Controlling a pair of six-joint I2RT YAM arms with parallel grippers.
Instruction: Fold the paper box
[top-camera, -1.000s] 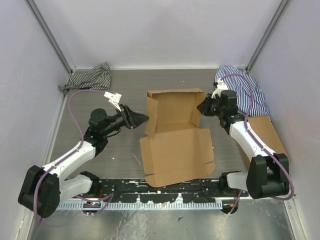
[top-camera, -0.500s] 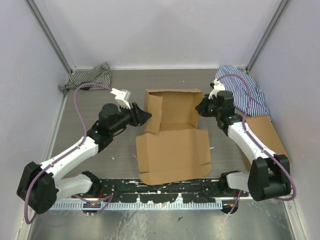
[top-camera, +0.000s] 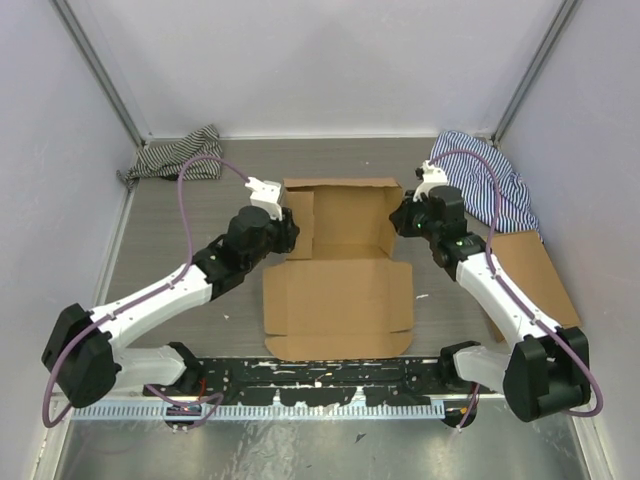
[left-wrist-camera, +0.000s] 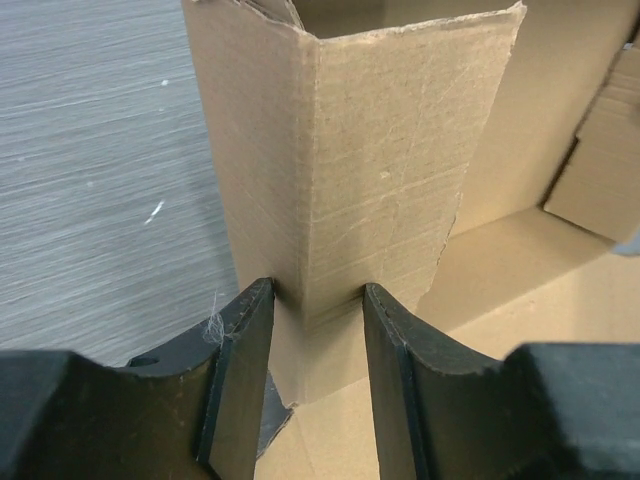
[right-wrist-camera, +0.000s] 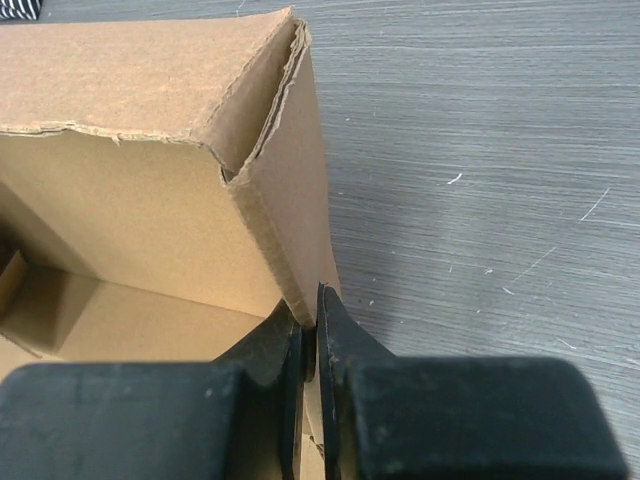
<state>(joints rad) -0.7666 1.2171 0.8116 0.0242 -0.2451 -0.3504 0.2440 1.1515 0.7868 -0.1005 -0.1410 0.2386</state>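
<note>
Grey desk (top-camera: 170, 220): paper box (top-camera: 340, 295) sits at frame centre, half erected. Left end effector (left-wrist-camera: 318, 300) straddles its left wall corner and right end effector (right-wrist-camera: 310, 305) pinches the right wall edge. Likely light, stiff corrugate that creases easily, so grip walls near folds.

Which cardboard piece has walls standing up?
The box in the middle, its far half folded upright; the other cardboard, at the right edge, lies flat.

White arm links (top-camera: 150, 303), black joints (top-camera: 78, 360), looping purple cables (top-camera: 183, 195), matte black left gripper (left-wrist-camera: 317, 290), right gripper (right-wrist-camera: 310, 312) alike.
</note>
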